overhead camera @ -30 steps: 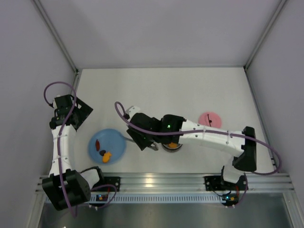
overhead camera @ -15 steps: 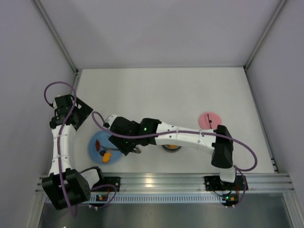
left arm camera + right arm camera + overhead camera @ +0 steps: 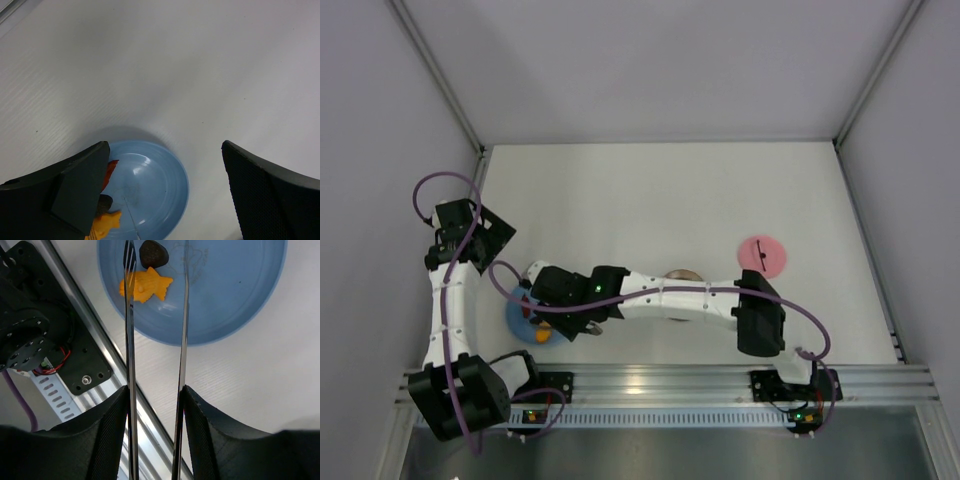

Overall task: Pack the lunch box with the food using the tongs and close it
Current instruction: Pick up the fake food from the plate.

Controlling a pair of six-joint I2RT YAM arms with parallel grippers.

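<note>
My right gripper [image 3: 154, 390] is shut on the silver tongs [image 3: 131, 340] and, in the top view, reaches far left over the blue plate [image 3: 516, 312]. The tong arms stand apart over the plate [image 3: 240, 295], on either side of an orange fish-shaped food piece [image 3: 146, 286]. A dark piece [image 3: 153, 253] lies just beyond it. The left wrist view also shows a red piece [image 3: 111, 170] on the plate. The steel lunch box [image 3: 681, 273] is mostly hidden under the right arm. Its pink lid [image 3: 761, 253] lies flat at the right. My left gripper [image 3: 165, 145] hangs open and empty above the plate's far edge.
The aluminium rail [image 3: 660, 380] and the left arm's black base [image 3: 30, 335] lie close to the plate's near side. Grey walls close in the white table [image 3: 660, 190] at the left, back and right.
My right arm has swung left with the tongs, from beside the lunch box to over the blue plate. The left arm has not moved.
</note>
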